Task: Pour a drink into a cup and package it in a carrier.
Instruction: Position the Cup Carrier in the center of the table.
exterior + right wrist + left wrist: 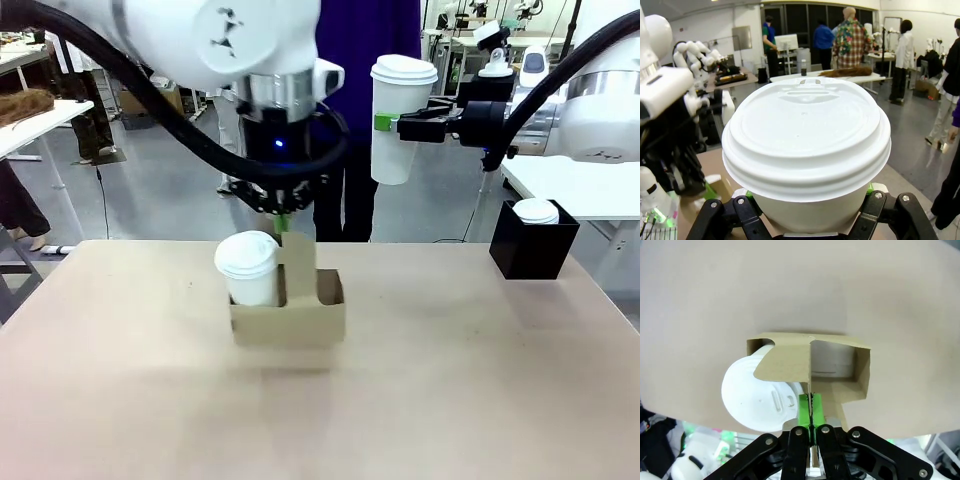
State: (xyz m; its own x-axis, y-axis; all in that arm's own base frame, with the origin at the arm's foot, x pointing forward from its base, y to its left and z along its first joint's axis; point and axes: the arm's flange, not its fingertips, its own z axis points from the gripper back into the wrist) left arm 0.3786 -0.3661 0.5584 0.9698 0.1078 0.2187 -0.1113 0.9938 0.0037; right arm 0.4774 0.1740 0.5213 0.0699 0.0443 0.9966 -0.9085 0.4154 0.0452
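- Carrier (288,318) is mid-table (120,400). Can't tell whether its base rests on the table or hangs just clear of it.
- Left gripper (810,407) is straight above the carrier, jaws pinched tight on the upright handle (785,362), with the green pads flat against the cardboard.
- First cup (248,265), lid on, is seated in the carrier on the robot's left of the handle. That slot reads as done.
- Free hole (834,365), on the other side of the handle, has nothing in it.
- Second cup (400,110), lid on, is in the air above and to the right of the carrier, well apart from it.
- Right gripper (398,124) reaches in sideways and is clamped round the second cup's body near the middle, below the lid.
- Pouring: both cups are lidded, so the contents can't be seen. My read is that pouring and lidding are finished for both.
- Black box (533,250) is far to the right of the carrier, with a white lid (537,211) on top. It doesn't look like part of the packaging step.
- Left to do, by my estimate:
  - bring the second cup over the free hole;
  - lower it in upright;
  - release it.
- After that the carrier holds both cups and can go up by the handle.
- Watch: the left gripper and wrist crowd the space over the handle. The second cup needs to come in from the carrier's right side without clipping them or tipping.
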